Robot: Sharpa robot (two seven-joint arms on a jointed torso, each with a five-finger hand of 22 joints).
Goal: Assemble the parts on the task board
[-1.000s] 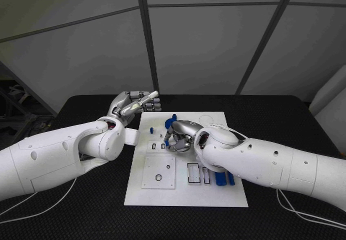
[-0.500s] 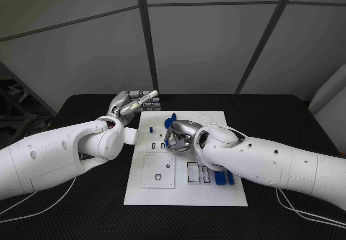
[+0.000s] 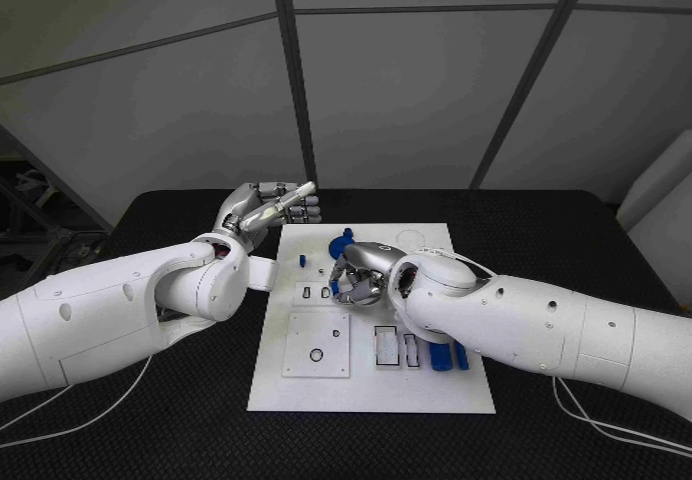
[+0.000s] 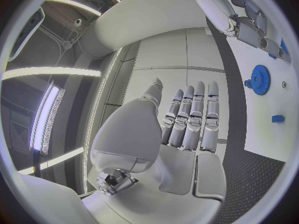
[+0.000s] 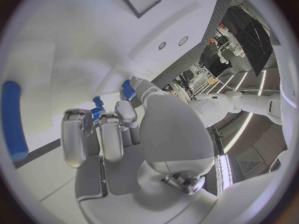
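The white task board (image 3: 433, 395) lies in the middle of the black table. My right hand (image 3: 361, 275) hovers low over the board's middle with its fingers curled down. In the right wrist view its thumb and a finger pinch a small blue part (image 5: 127, 90). Just beyond that hand a blue gear (image 3: 340, 240) sits on the board, with a small blue peg (image 3: 303, 260) near the board's left edge. My left hand (image 3: 274, 208) hangs past the board's far left corner, fingers straight and empty. The left wrist view shows the left hand (image 4: 187, 129), the gear (image 4: 258, 79) and the peg (image 4: 278, 118).
Two blue bars (image 3: 449, 355) lie at the board's right side beside dark rectangular slots (image 3: 387, 345). A square plate with holes (image 3: 317, 345) sits on the board's near left. One blue bar (image 5: 14, 117) is seen in the right wrist view. Black table (image 3: 577, 230) surrounds the board.
The right hand has barely shifted over the board's middle. The left hand has stayed where it was.
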